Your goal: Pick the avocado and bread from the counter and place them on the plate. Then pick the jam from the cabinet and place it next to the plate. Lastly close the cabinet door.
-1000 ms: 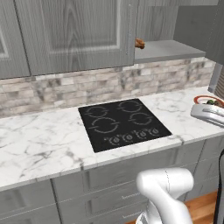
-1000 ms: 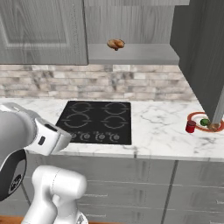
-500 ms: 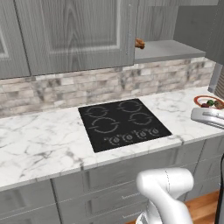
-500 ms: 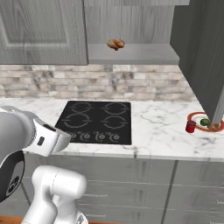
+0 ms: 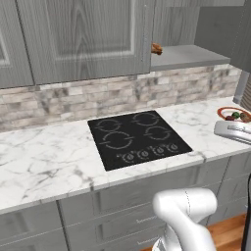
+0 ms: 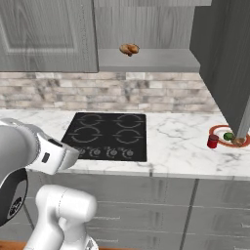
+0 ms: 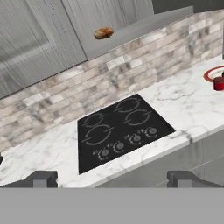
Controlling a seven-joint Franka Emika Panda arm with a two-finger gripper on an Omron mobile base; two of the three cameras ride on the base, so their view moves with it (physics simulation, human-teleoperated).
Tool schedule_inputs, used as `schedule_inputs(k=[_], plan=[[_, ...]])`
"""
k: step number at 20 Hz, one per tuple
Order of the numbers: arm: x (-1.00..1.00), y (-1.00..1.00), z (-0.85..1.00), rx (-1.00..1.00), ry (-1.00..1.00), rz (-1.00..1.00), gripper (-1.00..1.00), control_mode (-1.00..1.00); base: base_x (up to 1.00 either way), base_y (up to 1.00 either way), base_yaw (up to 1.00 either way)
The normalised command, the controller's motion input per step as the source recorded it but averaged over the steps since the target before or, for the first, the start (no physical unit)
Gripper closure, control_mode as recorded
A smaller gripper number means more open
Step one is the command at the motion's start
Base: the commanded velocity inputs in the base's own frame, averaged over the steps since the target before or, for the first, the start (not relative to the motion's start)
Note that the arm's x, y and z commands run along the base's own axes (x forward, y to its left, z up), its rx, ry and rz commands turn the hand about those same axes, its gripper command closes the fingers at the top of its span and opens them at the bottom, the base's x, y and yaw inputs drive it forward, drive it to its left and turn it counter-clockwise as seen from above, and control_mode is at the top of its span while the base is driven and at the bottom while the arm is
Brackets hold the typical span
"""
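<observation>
The orange-rimmed plate (image 6: 218, 130) lies at the right end of the marble counter (image 6: 180, 141). On it rests the dark green avocado (image 6: 228, 136), and the brown bread (image 6: 239, 142) peeks out beside the door's edge. The red jam (image 6: 212, 141) jar stands upright on the counter against the plate's left rim; the hand view shows jam (image 7: 218, 83) and plate (image 7: 212, 71) at far right. The cabinet door (image 6: 222, 63) hangs open above them. My gripper (image 7: 112, 179) is open and holds nothing, hovering in front of the counter before the cooktop.
A black cooktop (image 5: 137, 138) is set into the counter's middle. A golden lumpy pastry (image 6: 129, 49) sits on the open cabinet's grey shelf (image 6: 156, 61). Shut wall cabinet doors (image 5: 78, 34) fill the left, with grey drawers (image 6: 161, 205) below the counter.
The arm has drifted only slightly; plate, jam, avocado and the open door have stayed where they were.
</observation>
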Motion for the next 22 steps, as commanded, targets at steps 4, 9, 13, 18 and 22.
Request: schedule_inputs(k=[4, 9, 13, 18, 22], plan=[[-0.01, 0.00, 0.00, 0.00, 0.01, 0.00, -1.00, 1.00, -0.27, 0.00, 0.00], [0.00, 0.00, 0.00, 0.00, 0.00, 0.00, -1.00, 1.00, -0.46, -0.01, -0.01], [0.00, 0.00, 0.00, 0.00, 0.00, 0.00, -1.00, 1.00, -0.32, -0.12, -0.03], [0.00, 0.00, 0.00, 0.00, 0.00, 0.00, -1.00, 1.00, -0.36, -0.33, -0.06], [0.00, 0.00, 0.00, 0.00, 0.00, 0.00, -1.00, 1.00, -0.24, -0.39, -0.05]])
